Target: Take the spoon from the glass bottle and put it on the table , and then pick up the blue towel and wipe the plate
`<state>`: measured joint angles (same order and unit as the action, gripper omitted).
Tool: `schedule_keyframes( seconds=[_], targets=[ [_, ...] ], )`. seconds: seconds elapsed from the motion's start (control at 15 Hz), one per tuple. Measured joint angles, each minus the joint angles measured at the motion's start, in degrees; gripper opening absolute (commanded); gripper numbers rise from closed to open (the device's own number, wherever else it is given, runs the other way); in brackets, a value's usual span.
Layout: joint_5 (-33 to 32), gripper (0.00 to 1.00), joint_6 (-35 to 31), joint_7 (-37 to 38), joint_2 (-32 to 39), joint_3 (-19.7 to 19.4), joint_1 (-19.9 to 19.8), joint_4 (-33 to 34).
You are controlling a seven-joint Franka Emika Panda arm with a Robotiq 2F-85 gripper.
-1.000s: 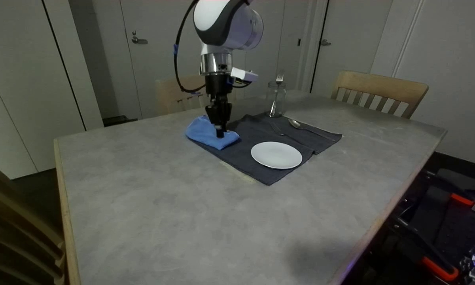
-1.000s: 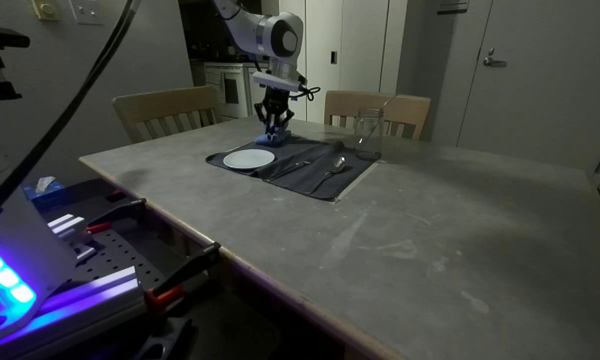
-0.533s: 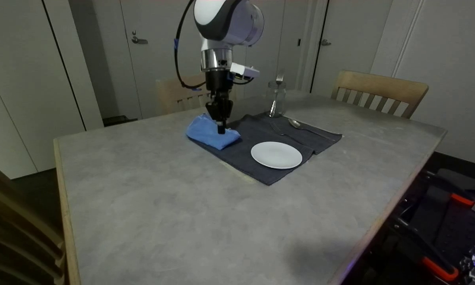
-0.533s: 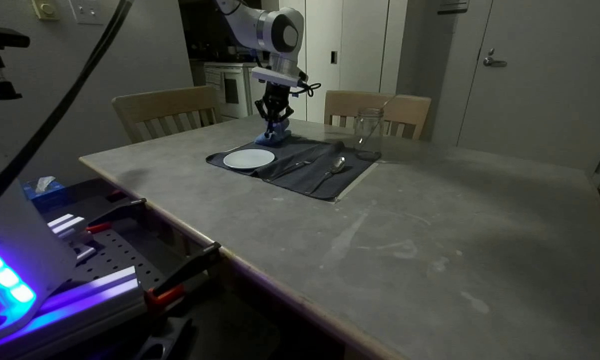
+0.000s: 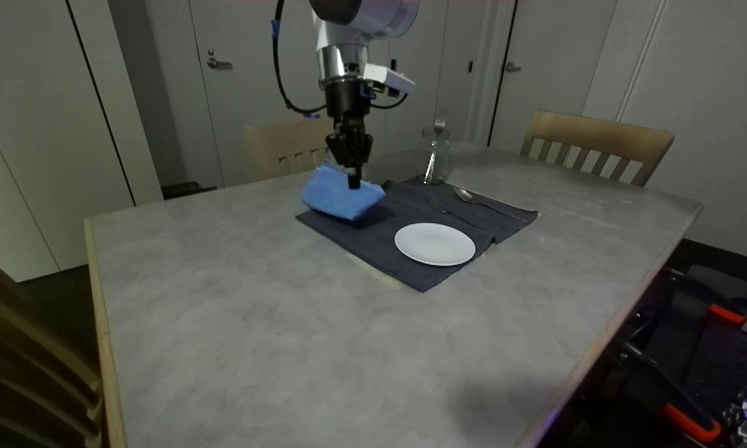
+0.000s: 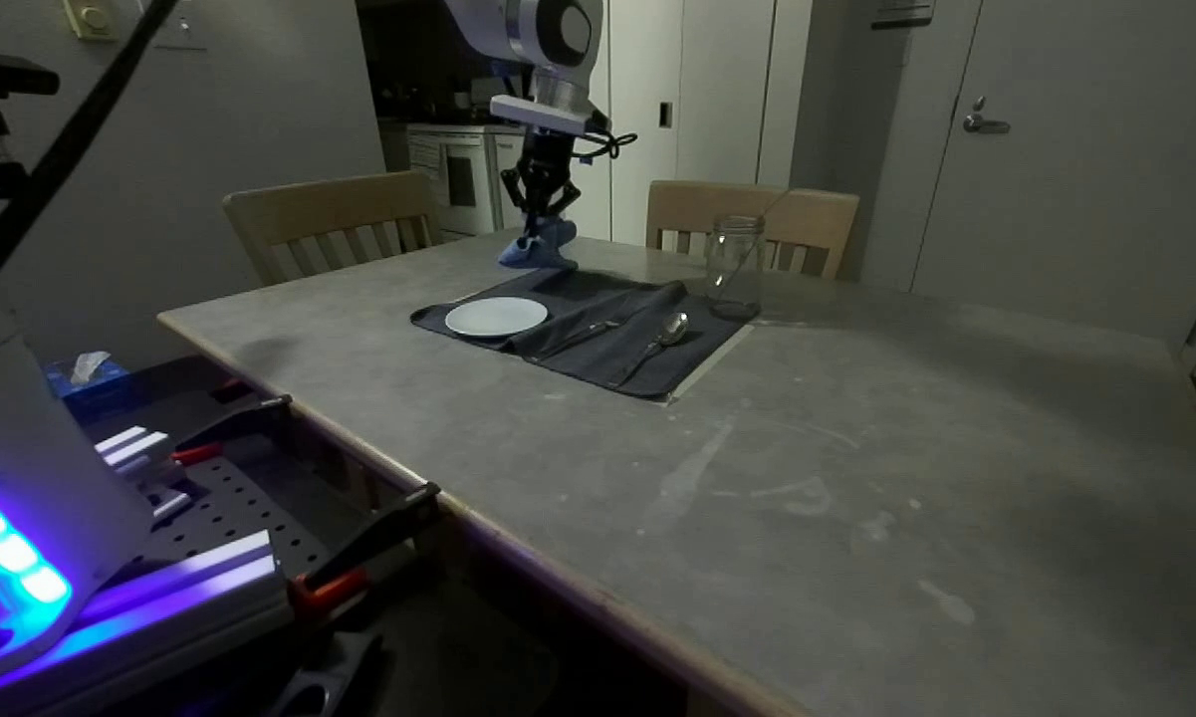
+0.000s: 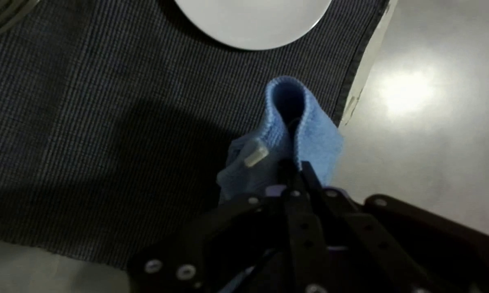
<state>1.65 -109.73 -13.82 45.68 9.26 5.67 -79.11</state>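
"What is gripped by the hand (image 5: 354, 183)?"
"The blue towel (image 5: 338, 195), held just above the dark mat (image 5: 379, 242)."
"And the plate (image 5: 435, 244)?"
"Carried by the mat, as is the spoon (image 6: 655, 345)."

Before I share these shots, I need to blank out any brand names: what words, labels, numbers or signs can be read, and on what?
No text can be read in any view.
Pale tab on the blue towel: too blurred to show any print.
Grey panel by the door: cut off and too small to read.
White plate and glass jar: no lettering can be made out.
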Motion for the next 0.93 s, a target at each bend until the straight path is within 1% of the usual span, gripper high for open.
schedule_keyframes(
  seconds=[0.27,0.47,0.67,0.93],
  targets=[
    [0.15,0.01,6.84,0.74,-3.1,0.01,0.0,-1.11],
    [0.15,0.01,12.11,0.74,-5.21,-0.07,-0.05,-3.21],
    [1.04,0.01,13.12,0.72,-6.76,-0.19,-0.75,-7.61],
    [3.92,0.01,11.97,-0.08,-7.68,-0.23,-2.62,-14.54]
  ],
)
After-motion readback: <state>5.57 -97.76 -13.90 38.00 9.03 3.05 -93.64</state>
